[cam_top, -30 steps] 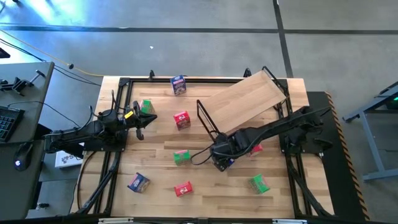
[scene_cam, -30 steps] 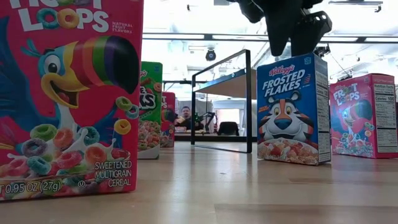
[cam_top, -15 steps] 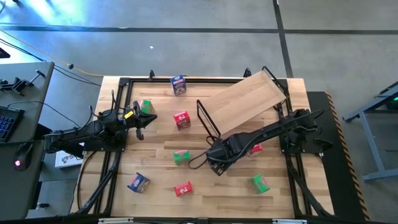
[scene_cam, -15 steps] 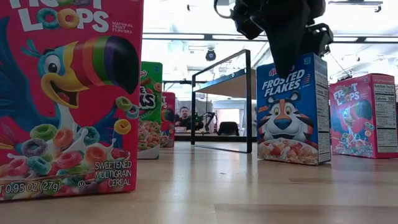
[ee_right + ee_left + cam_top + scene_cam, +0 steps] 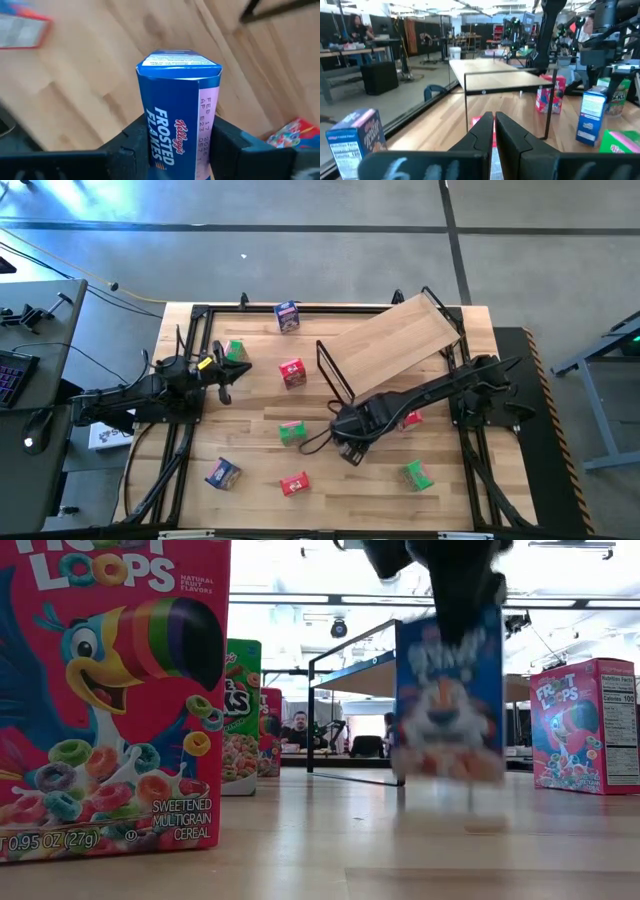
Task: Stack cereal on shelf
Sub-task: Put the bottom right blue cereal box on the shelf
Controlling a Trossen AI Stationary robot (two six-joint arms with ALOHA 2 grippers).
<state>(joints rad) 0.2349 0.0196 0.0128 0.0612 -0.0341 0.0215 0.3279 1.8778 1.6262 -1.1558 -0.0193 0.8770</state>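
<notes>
My right gripper (image 5: 350, 445) hangs over the table's middle, pointing down and shut on a blue cereal box (image 5: 448, 700) that shows blurred in the low view. The shelf (image 5: 395, 340), a light board on a black wire frame, stands just beyond it toward the far right. Loose cereal boxes stand on their bottoms around the table: blue (image 5: 287, 316), green (image 5: 235, 352), red (image 5: 292, 372), green (image 5: 292, 432), blue (image 5: 222, 473), red (image 5: 295, 483) and green (image 5: 417, 475). My left gripper (image 5: 225, 385) waits shut at the table's left side. My right gripper pinches the blue box's upper part (image 5: 152, 137) between its two fingers, one finger (image 5: 125, 145) on either side. The fingers come from above, pointing down. The box hangs upright below them, its bottom clear of the tabletop (image 5: 470, 840).
A red box (image 5: 412, 420) stands half hidden under my right arm. A large red box front (image 5: 110, 690) fills the low view's left side. Black frame rails (image 5: 180, 450) run along the table's left and right sides. Bare wood lies between the boxes near the front edge.
My right gripper has come down over the blue box and shut on it. The box stood on the table a second ago; now it is lifted clear and has shifted a little toward the table's left.
</notes>
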